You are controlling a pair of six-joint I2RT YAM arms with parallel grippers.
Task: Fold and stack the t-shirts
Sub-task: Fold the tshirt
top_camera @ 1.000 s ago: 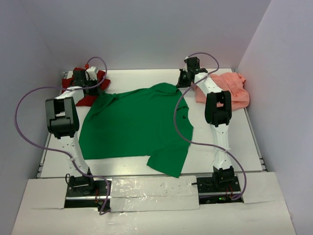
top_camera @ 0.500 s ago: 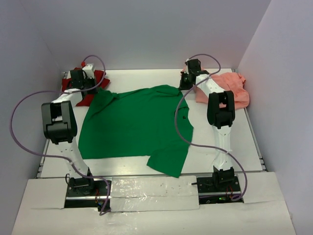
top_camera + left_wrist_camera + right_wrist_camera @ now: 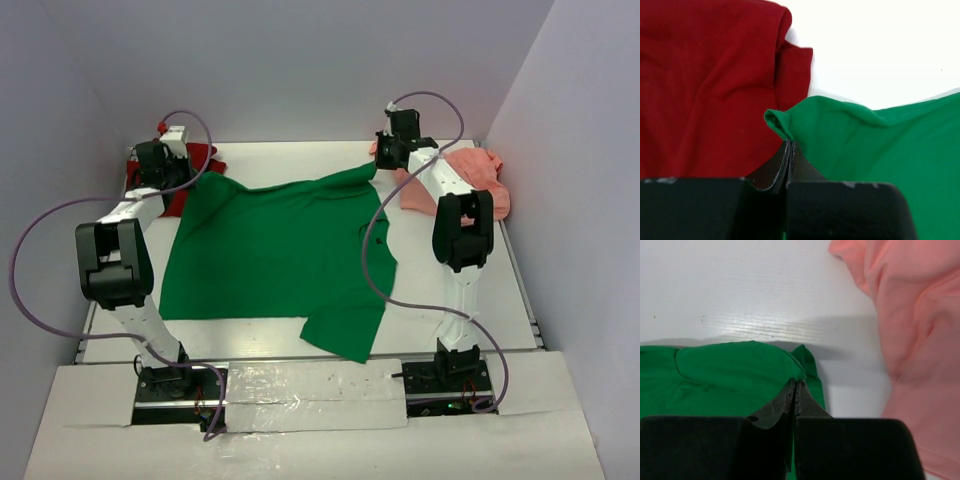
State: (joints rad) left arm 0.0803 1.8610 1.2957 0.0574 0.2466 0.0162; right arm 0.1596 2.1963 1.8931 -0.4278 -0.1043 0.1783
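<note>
The bright green t-shirt (image 3: 280, 250) lies spread across the middle of the table. My left gripper (image 3: 172, 172) is shut on its far left corner (image 3: 782, 122), over the dark red t-shirt (image 3: 195, 158), which lies crumpled at the far left (image 3: 705, 90). My right gripper (image 3: 383, 158) is shut on the green shirt's far right corner (image 3: 800, 367), lifted slightly off the table. The salmon pink t-shirt (image 3: 470, 180) lies bunched at the far right, beside the right gripper (image 3: 910, 325).
White walls enclose the table on the left, back and right. Purple cables loop from both arms. A green sleeve (image 3: 345, 335) reaches close to the table's near edge. Bare white tabletop (image 3: 740, 290) shows beyond the green shirt's far edge.
Both grippers have moved toward the back wall, pulling the green shirt's far corners outward and up. The shirt's far edge is now stretched straighter. The red and pink shirts have not moved.
</note>
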